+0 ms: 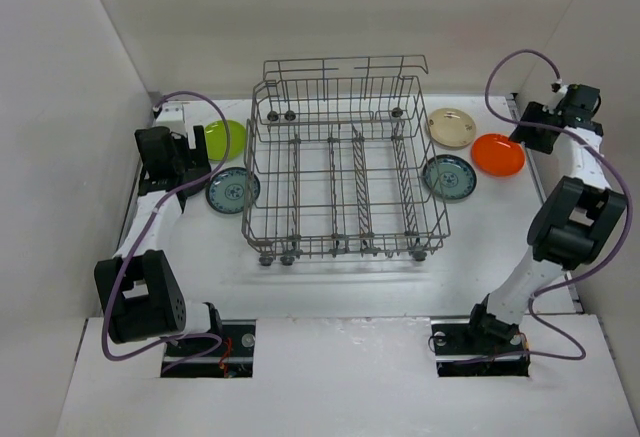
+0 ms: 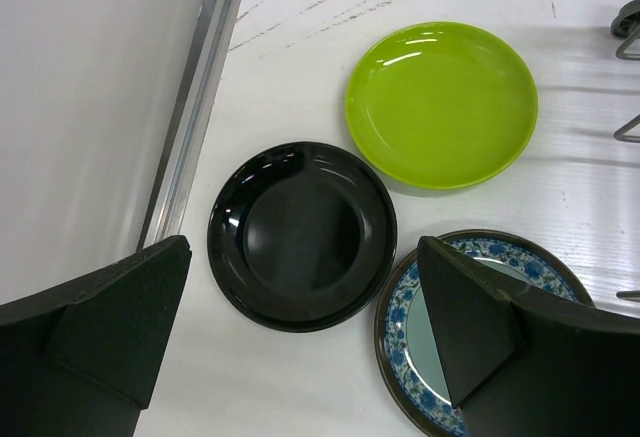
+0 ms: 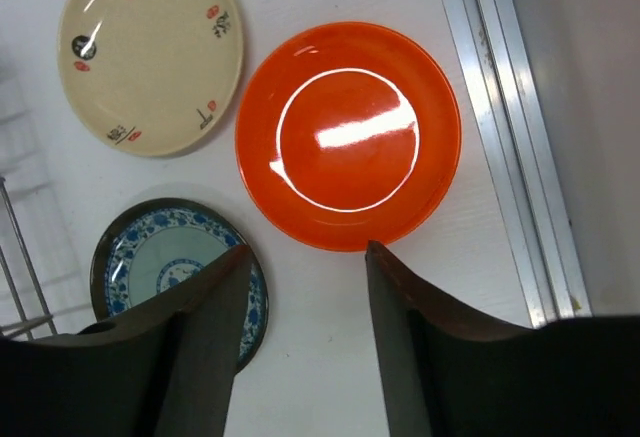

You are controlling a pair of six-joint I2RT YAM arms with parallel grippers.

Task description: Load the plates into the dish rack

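Note:
The grey wire dish rack [image 1: 345, 167] stands mid-table with no plate in it. To its left lie a lime green plate [image 1: 226, 140] and a teal patterned plate [image 1: 233, 191]. My left gripper [image 1: 185, 152] hangs open above a black plate [image 2: 300, 235], its jaws wide apart, with the green plate [image 2: 441, 103] beyond and the teal plate [image 2: 400, 327] under its right finger. To the rack's right lie a cream plate [image 1: 451, 127], an orange plate [image 1: 498, 154] and a second teal plate [image 1: 449, 176]. My right gripper [image 1: 545, 122] is open and empty just short of the orange plate [image 3: 348, 135].
White walls close in the table on three sides. An aluminium rail runs along the left edge [image 2: 195, 107] and another along the right edge [image 3: 510, 137]. A small white block is part of my left gripper. Purple cables loop over both arms.

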